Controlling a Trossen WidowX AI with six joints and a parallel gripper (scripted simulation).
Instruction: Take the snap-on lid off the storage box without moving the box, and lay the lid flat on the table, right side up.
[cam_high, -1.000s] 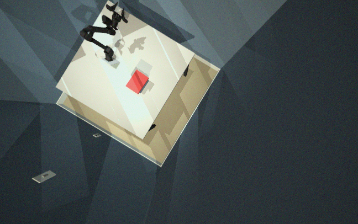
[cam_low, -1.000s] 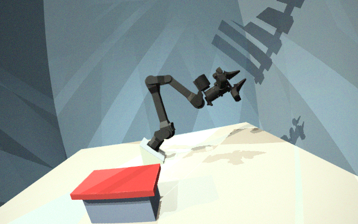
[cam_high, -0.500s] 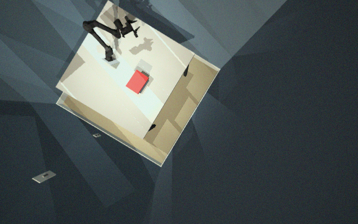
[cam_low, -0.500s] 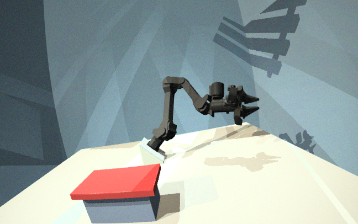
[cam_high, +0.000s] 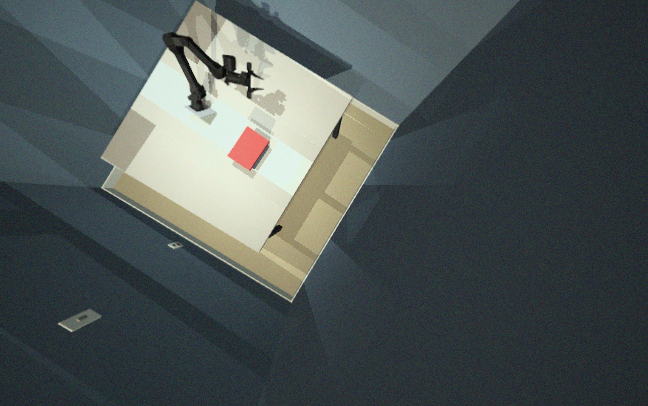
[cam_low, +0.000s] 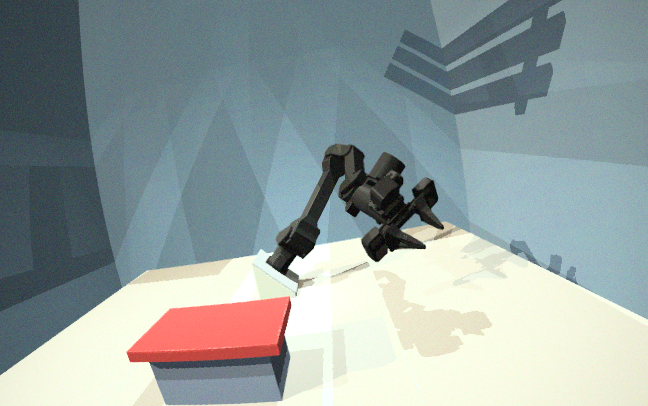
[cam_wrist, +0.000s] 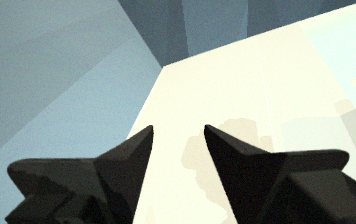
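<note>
The red lid (cam_high: 248, 148) (cam_low: 215, 330) sits flat on top of the blue-grey storage box (cam_low: 220, 382), covering its opening and overhanging its walls. The box stands upright on the table (cam_high: 185, 175) (cam_low: 450, 385). The box's inside is hidden under the lid. My gripper (cam_high: 259, 83) (cam_low: 434, 238) (cam_wrist: 179, 129) is open, with nothing between its fingers. It hangs in the air above the table, away from the box, and touches neither box nor lid. The wrist view shows neither the lid nor the box.
The arm's pale base plate (cam_high: 201, 112) (cam_low: 275, 274) is on the table, behind the box in the exterior view. Shadows of the arm fall on the table and the wall. In the top view the table's edge runs beyond the box, with a lower tan surface (cam_high: 320, 185) below it.
</note>
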